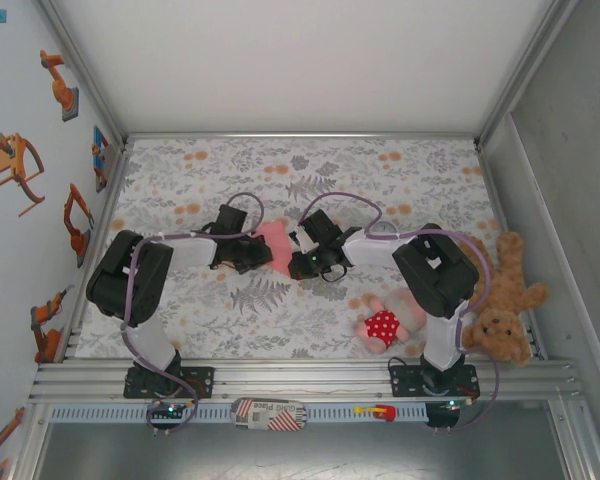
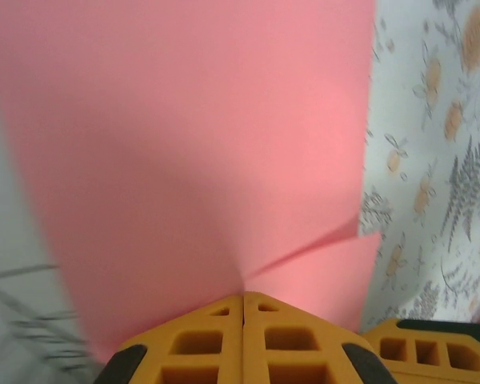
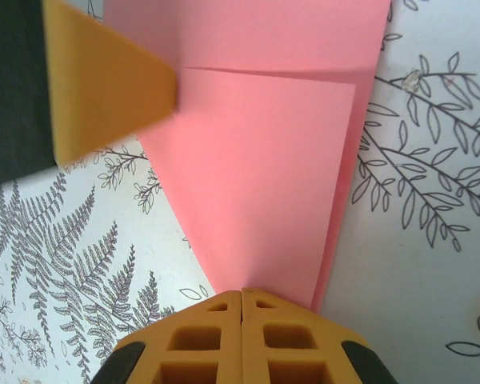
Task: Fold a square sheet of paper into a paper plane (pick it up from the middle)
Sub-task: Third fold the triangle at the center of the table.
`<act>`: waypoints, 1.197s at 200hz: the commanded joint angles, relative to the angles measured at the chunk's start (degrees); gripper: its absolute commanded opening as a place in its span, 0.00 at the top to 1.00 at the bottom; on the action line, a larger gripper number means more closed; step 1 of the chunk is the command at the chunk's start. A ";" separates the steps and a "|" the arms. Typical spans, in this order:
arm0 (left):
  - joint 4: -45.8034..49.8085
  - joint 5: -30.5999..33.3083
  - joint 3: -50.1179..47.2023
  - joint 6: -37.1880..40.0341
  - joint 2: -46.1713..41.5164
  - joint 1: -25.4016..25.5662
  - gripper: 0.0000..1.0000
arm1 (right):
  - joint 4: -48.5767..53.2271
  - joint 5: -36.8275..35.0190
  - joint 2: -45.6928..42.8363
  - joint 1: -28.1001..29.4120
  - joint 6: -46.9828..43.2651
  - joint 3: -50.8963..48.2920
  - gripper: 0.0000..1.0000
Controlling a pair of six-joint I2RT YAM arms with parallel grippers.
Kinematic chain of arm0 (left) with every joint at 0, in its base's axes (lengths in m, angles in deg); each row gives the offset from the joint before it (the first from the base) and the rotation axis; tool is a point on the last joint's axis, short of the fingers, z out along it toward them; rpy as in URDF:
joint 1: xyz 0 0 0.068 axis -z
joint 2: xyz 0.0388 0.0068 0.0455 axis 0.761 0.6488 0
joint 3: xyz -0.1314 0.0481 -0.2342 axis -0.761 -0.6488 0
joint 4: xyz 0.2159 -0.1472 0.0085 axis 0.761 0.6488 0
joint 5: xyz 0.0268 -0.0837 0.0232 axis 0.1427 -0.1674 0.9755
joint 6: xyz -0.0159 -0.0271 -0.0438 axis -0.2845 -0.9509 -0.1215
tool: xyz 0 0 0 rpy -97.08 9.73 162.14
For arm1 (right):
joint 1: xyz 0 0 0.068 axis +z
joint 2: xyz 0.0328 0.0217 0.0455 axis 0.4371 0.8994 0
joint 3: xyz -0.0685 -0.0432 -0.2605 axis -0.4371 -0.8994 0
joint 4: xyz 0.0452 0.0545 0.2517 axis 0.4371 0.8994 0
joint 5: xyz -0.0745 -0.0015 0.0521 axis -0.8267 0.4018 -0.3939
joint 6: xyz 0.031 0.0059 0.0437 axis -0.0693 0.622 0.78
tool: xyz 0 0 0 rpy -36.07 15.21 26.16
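Pink paper (image 1: 273,242), one flap creased over, in the middle of the counter (image 1: 310,165), left fingers (image 2: 243,308) pinched shut on one edge, right fingers (image 3: 242,302) clamped on the opposite edge, doll (image 1: 385,322) and teddy bear (image 1: 505,295) off right.

Your counter (image 1: 310,165) wears a white cloth printed with grey ferns and orange flowers. A plain white back wall (image 1: 300,60) rises behind it, orange robot-arm stickers (image 1: 18,165) dot the pale left wall (image 1: 15,70), a grey panel (image 1: 580,150) closes the right.
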 commanded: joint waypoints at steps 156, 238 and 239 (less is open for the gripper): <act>4.37 8.91 -6.10 -5.68 -20.39 -3.00 0.80 | -7.34 2.72 -6.17 -0.29 10.26 -0.25 1.00; -6.07 5.48 -4.37 -11.92 -9.23 6.47 0.86 | -2.86 -0.35 -0.89 -0.29 10.21 2.56 1.00; -6.14 5.44 -4.28 -11.97 -8.99 6.51 0.86 | -2.84 -0.37 -0.84 -0.29 10.18 2.60 1.00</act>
